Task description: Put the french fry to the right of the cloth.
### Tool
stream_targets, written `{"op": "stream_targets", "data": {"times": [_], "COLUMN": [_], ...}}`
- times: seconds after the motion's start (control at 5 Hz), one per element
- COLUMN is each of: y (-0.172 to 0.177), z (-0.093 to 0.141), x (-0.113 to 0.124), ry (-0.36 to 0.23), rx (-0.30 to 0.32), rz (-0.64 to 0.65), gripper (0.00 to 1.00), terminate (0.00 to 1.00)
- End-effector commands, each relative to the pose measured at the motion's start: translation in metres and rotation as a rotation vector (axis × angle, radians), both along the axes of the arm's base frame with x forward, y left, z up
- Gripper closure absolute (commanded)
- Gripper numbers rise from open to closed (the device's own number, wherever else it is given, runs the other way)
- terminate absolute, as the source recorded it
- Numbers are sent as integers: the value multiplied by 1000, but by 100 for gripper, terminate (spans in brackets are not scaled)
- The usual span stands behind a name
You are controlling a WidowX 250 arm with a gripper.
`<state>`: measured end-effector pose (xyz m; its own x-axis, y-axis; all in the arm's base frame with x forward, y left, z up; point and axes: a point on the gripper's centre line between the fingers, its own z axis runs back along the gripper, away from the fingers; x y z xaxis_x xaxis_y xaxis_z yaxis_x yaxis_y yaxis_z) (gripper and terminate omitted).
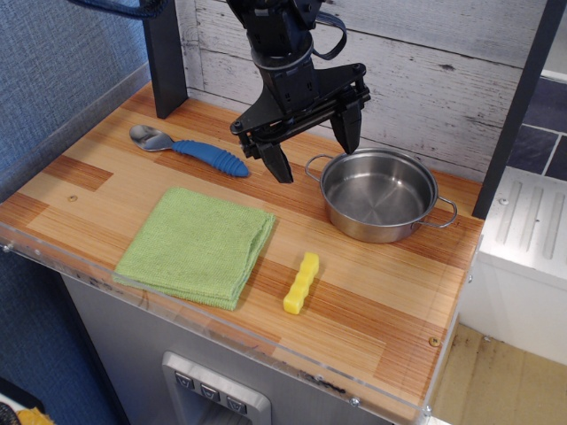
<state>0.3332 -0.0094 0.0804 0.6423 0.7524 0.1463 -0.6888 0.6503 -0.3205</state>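
The french fry (301,283) lay flat on the wooden counter (372,328), just to the right of the cloth (197,244), with a narrow strip of bare wood between the two. Its long axis ran roughly front to back, tilted a little so the far end leaned right. Open wood surrounded it on the right and toward the front, where the counter ended at a clear plastic lip (266,350); the fry sat near that front edge but not on it.

The cloth lay folded and flat, its near corner close to the front lip and its right edge slightly ruffled where the layers showed. Behind the fry, beyond a band of bare wood, stood the steel pot (379,193), upright and empty, with a handle at each side. It sat near the counter's right rear edge.

At the back left, a blue-handled spoon (190,149) rested on the wood, bowl pointing left, well apart from the cloth.

The gripper (312,146) hung above the counter between spoon and pot, near the pot's left handle. Its jaws stood spread wide and held nothing.
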Motion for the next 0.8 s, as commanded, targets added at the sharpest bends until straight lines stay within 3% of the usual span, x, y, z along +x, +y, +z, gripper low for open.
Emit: {"op": "stream_targets", "data": {"times": [0.0, 0.2, 0.6], "y": [0, -12, -41], "z": [0, 4, 10], "x": [0, -12, -33], "ry": [0, 12, -11], "rx": [0, 85, 179], "rz": [0, -105, -261], "gripper": [0, 0, 0], "terminate": [0, 0, 0]}}
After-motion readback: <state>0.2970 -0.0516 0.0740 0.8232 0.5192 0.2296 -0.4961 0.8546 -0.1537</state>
